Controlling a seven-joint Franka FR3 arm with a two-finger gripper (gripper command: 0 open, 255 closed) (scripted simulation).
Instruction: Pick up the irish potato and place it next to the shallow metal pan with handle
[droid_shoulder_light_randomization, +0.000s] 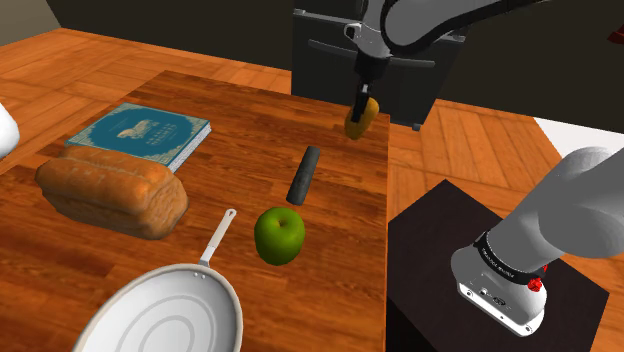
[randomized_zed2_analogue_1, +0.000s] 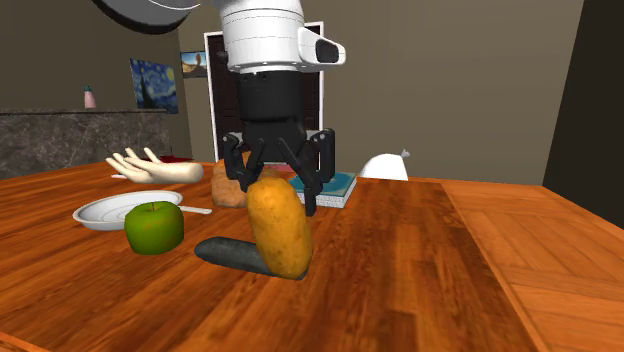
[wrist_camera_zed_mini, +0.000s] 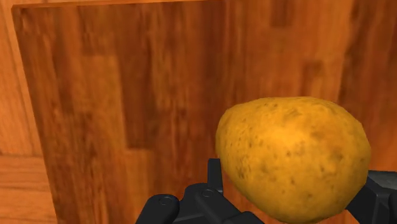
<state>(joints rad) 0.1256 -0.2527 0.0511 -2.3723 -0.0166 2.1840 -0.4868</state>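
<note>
- Irish potato (droid_shoulder_light_randomization: 361, 118): one only, clamped between the two fingers of my hand (droid_shoulder_light_randomization: 363, 100). I grip its upper end so it hangs lengthwise below me. It looks lifted clear of the bench (droid_shoulder_light_randomization: 250, 120), at about 1 o'clock on the bench in the shoulder view.
- Book (droid_shoulder_light_randomization: 140, 135): one, lying flat at 10 o'clock, well out of my path.
- Bread loaf (droid_shoulder_light_randomization: 112, 195): one, at 9 o'clock, just in front of the book.
- Pan (droid_shoulder_light_randomization: 165, 315): one, shallow and pale, at 7 o'clock. Its handle (droid_shoulder_light_randomization: 220, 235) points toward 1 o'clock, so that side is taken.
- Apple (droid_shoulder_light_randomization: 279, 235): one, green, just at 3 o'clock of the handle's tip. I judge the bare bench at 3 o'clock of the pan's rim, below the apple, to be my drop spot.
- Dark oblong thing (droid_shoulder_light_randomization: 303, 174): one, near the bench's middle, between apple and potato. It lies on my line to the pan, so I would carry high over it.
</note>
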